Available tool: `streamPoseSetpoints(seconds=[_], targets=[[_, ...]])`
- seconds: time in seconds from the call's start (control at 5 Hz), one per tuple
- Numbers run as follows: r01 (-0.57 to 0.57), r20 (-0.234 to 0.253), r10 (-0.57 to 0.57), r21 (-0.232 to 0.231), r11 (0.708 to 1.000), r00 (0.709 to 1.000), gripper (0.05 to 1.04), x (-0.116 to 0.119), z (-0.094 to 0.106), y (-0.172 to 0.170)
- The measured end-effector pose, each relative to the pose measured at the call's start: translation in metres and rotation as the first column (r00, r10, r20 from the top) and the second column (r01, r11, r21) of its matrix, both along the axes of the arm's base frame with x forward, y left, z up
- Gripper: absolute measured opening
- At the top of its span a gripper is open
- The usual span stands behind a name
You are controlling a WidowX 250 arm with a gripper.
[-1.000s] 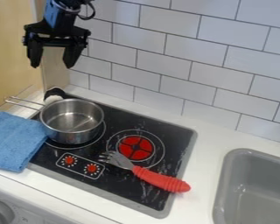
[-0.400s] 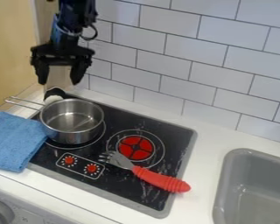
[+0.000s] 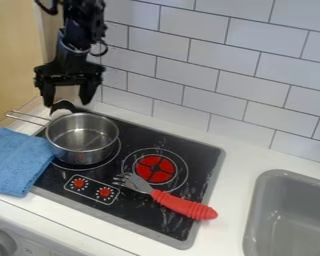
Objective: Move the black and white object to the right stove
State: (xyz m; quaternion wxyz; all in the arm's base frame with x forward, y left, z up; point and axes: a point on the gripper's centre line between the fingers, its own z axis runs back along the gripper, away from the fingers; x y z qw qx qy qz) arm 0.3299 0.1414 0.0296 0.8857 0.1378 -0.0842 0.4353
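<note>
My gripper (image 3: 67, 101) hangs at the upper left, open, its two fingers spread apart above and around the black and white object (image 3: 61, 108). That object sits at the stove's back left corner, behind the pot, which hides part of it; whether a finger touches it I cannot tell. The right burner (image 3: 155, 169) is a red disc inside white rings on the black stove (image 3: 164, 217).
A metal pot (image 3: 82, 138) stands on the left burner, its handle pointing left. A fork with a red handle (image 3: 183, 205) lies across the front of the right burner's rings. A blue cloth (image 3: 17, 161) lies at left, a grey sink (image 3: 289, 215) at right.
The gripper has come down from higher up, to the level of the black and white object. Its fingers stay apart. The pot, fork and cloth have not moved.
</note>
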Motion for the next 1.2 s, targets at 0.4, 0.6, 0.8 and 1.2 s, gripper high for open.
streamPoseSetpoints(seconds=[0.4, 0.6, 0.8, 1.2], targets=[[-0.023, -0.036, 0.021, -0.039, 0.999, 0.999, 0.931, -0.0034, -0.0243, 0.0065], [-0.025, -0.022, 0.024, -0.04, 0.999, 0.999, 0.715, -0.0004, -0.0242, 0.0067], [-0.033, -0.022, 0.032, -0.029, 0.999, 0.999, 0.598, -0.001, -0.024, 0.0083], [-0.049, 0.02, 0.05, -0.061, 0.997, 0.999, 0.598, 0.0003, -0.0242, 0.0023]])
